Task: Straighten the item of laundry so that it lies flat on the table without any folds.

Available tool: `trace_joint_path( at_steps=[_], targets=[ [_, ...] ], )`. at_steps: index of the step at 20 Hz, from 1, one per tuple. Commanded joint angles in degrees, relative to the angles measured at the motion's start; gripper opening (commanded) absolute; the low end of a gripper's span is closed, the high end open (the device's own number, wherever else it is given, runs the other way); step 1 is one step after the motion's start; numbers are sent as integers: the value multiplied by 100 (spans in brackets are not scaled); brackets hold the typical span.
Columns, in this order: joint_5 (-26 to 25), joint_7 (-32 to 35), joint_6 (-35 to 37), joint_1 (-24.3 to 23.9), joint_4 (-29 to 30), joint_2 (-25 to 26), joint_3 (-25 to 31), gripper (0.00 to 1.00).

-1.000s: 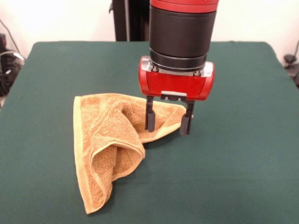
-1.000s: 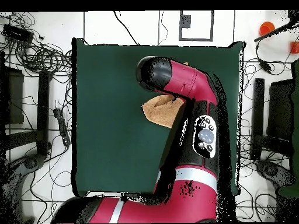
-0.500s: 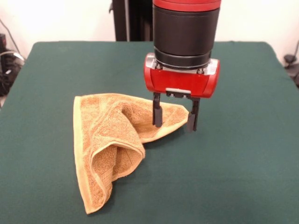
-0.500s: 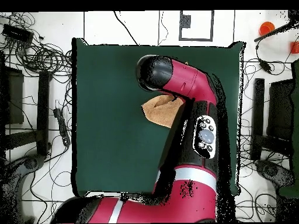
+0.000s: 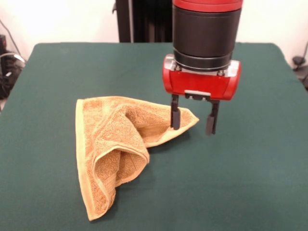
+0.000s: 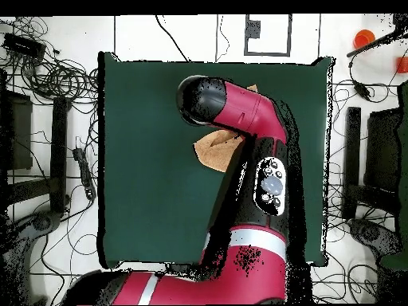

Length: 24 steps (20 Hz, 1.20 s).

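Golden-orange terry towel point(image 5: 113, 149) folded, crumpled on green felt table point(image 5: 250, 183); pointed right corner below and behind gripper point(image 5: 192, 120), jaws spread, empty.

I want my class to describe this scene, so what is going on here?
A red and black robot arm holds its gripper over the dark green felt-covered table, with the jaws open and high in front of the right-hand corner of a crumpled golden-orange terry towel. Nothing is gripped. The towel lies folded over itself, not flat.
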Motion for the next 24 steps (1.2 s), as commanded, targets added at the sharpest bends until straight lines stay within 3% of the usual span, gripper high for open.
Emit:
trace_joint_path(
  at_steps=[1, 24],
  targets=[
    [234, 1680, 320, 254, 1064, 287, 305, 100],
    [202, 1544, -68, 267, 1528, 257, 336, 100]
  ],
)
